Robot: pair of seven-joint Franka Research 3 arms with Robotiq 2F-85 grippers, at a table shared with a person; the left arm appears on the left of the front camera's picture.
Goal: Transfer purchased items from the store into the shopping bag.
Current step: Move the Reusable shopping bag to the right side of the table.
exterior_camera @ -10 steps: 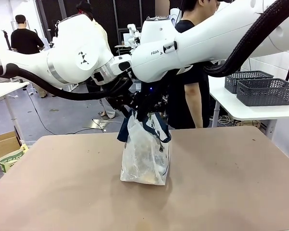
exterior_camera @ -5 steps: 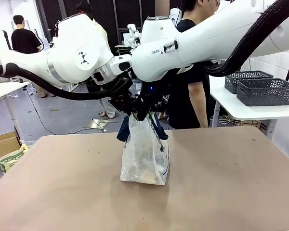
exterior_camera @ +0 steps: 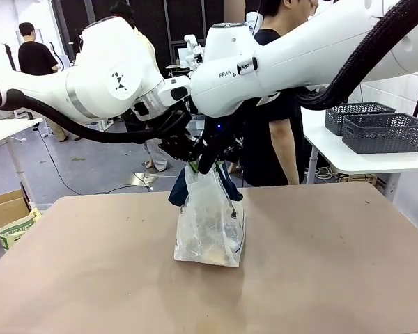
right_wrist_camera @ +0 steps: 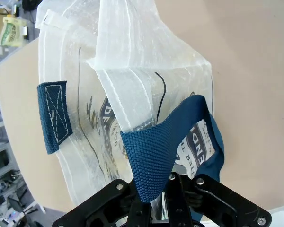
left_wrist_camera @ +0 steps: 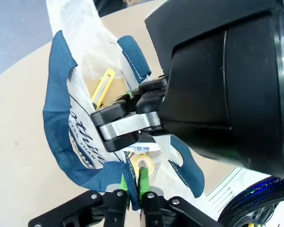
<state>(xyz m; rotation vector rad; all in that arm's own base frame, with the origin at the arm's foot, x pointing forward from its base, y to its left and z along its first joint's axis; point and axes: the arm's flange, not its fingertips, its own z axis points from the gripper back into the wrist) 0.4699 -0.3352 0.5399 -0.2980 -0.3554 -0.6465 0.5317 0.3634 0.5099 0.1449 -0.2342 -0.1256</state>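
Observation:
The shopping bag point(exterior_camera: 209, 226), translucent white with navy straps, stands upright at the table's middle with tan items showing dimly through it. Both arms meet just above its mouth. My left gripper point(exterior_camera: 187, 152) point(left_wrist_camera: 134, 183) is shut, its green pads pinching a navy strap handle point(left_wrist_camera: 61, 118). My right gripper point(exterior_camera: 207, 158) point(right_wrist_camera: 154, 191) is shut on the other navy handle point(right_wrist_camera: 151, 151). Inside the bag lie a yellow utility knife point(left_wrist_camera: 103, 88) and a yellow tape roll point(left_wrist_camera: 143, 165). Two dark grey slotted baskets point(exterior_camera: 383, 132) stand on a side table; I cannot tell whether either is the store.
A person in black point(exterior_camera: 279, 104) stands just beyond the far edge, behind the arms. The white side table point(exterior_camera: 348, 156) is at the far right. A cardboard box point(exterior_camera: 3, 209) sits on the floor at left. Bare tan tabletop point(exterior_camera: 334, 264) surrounds the bag.
My left gripper has closed on the bag's strap. The right gripper has kept its hold.

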